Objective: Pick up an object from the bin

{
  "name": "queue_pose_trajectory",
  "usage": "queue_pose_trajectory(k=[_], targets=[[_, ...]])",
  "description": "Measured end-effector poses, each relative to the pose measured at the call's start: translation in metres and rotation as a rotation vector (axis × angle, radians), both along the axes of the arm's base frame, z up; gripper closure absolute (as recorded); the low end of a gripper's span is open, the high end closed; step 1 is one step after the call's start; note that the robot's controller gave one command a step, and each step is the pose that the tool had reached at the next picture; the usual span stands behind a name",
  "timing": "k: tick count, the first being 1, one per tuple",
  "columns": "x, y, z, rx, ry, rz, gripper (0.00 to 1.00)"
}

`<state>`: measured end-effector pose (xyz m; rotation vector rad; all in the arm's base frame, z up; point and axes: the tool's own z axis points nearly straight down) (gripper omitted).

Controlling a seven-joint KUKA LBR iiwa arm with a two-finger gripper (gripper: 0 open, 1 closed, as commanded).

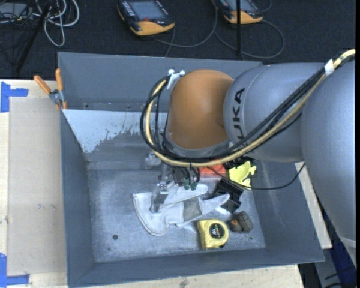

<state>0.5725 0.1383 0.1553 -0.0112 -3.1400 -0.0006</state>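
Nearest, toward the front wall of the bin (78, 179), a yellow tape measure (213, 233) lies on the floor, with a small brown lump (243, 222) just beside it on the right. Touching the tape measure from behind and to the left is a crumpled white cloth (159, 218) (perhaps a sock or glove, with a grey patch), spread across the middle of the floor. The tool (174, 188) is down at the cloth's far edge, seemingly touching it; whether it is open or closed on anything I cannot tell. A black clip-like piece (228, 197) sits to its right, with a yellow-green scrap (241, 173) and a flat orange-red thing (213, 171) farther back, partly under the arm's orange cover (195, 110).

I judge this to be the grasping step, with the white cloth as the likely target. The next move calls for a firm pinch on a fold and a straight lift, since limp fabric may slip or drag the tape measure along.
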Motion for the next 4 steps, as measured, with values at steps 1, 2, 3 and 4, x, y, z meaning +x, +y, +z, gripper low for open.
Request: queue_pose_trajectory(k=[1, 2, 3, 4], targets=[[0.000, 0.000, 0.000, 0.000, 0.000, 0.000, 0.00], [0.041, -0.045, -0.079, 0.003, 0.000, 0.143, 1.00], [0.041, -0.045, -0.079, 0.003, 0.000, 0.143, 1.00], [0.030, -0.050, -0.032, 0.000, 0.004, 0.118, 1.00]])
